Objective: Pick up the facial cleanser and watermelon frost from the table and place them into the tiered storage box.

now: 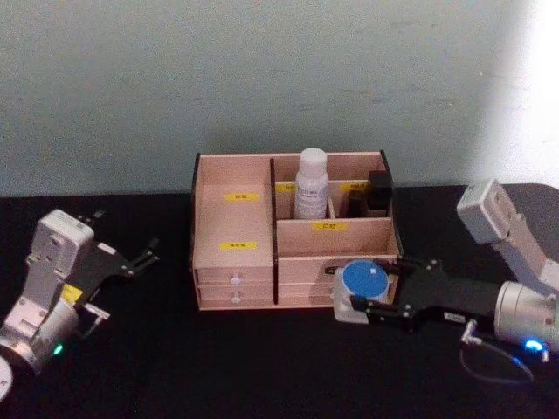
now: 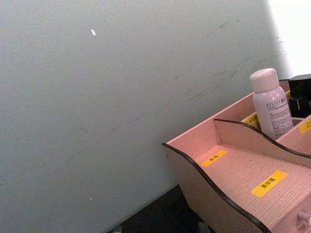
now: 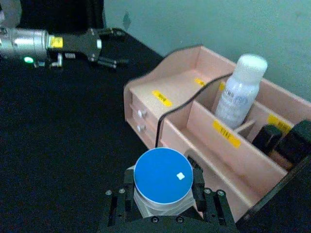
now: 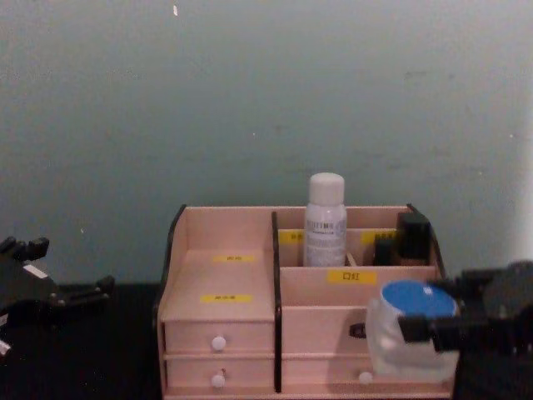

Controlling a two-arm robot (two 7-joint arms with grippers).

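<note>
Your right tool point(image 1: 354, 295) is clamping a blue-lidded jar point(image 1: 365, 281) from both sides, holding it just in front of the right-hand drawers of the tiered storage box point(image 1: 297, 240). The jar is not touching the black surface point(image 1: 218, 367). From the right wrist view, the jar's flat blue lid point(image 3: 163, 175) is facing up, with the box's low front-right compartment lying open just beyond it.

A white bottle point(image 1: 311, 188) is standing upright in a rear compartment, right of the box's dark centre divider and behind that low front compartment. Two dark containers point(image 1: 377, 192) are sitting in the rear right corner, beside the bottle but parted from it by a thin wooden wall. These are crowding the back row, while the stepped left half is lying bare.

Yellow labels point(image 1: 241, 245) are marking the compartments, but their dark characters are too small to read. The grey print on the bottle point(image 2: 272, 104) cannot be made out for certain either. Small white knobs point(image 1: 234, 279) are dotting the drawer fronts.

Your left tool point(image 1: 122, 240) is resting well to the left of the box, fingers spread apart and gripping nothing. A pale green wall point(image 4: 250, 100) is closing off the scene behind.
</note>
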